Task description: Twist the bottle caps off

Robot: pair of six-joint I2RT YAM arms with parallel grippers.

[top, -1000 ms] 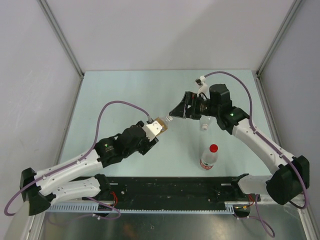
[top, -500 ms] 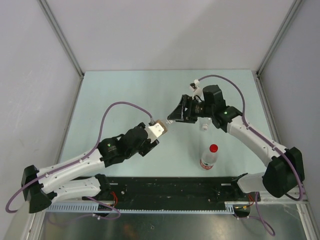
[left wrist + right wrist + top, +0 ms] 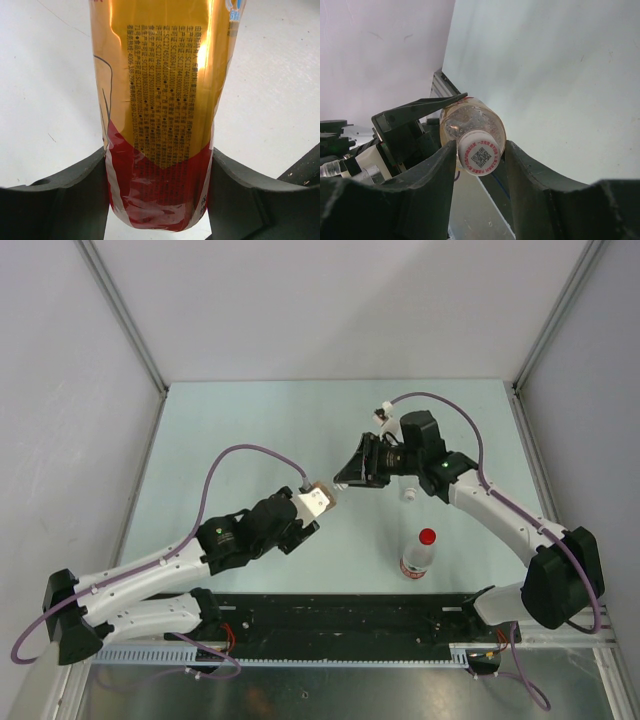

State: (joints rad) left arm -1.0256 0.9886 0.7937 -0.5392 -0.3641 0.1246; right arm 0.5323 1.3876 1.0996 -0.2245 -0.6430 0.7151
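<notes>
An amber bottle with a gold and red label is held off the table, and my left gripper is shut on its lower body. In the top view this bottle points up and right from the left gripper. Its white cap, printed with a QR code, sits between the dark fingers of my right gripper, which is closing on it. From above, the right gripper meets the bottle's neck end.
A bottle with a red-and-white label and a red cap stands near the front right. A clear bottle lies partly under the right arm. A black rail runs along the near table edge.
My right arm moved left onto the amber bottle's neck, and its jaws are closing from wide open onto the white cap. The left arm and its bottle barely shifted.
</notes>
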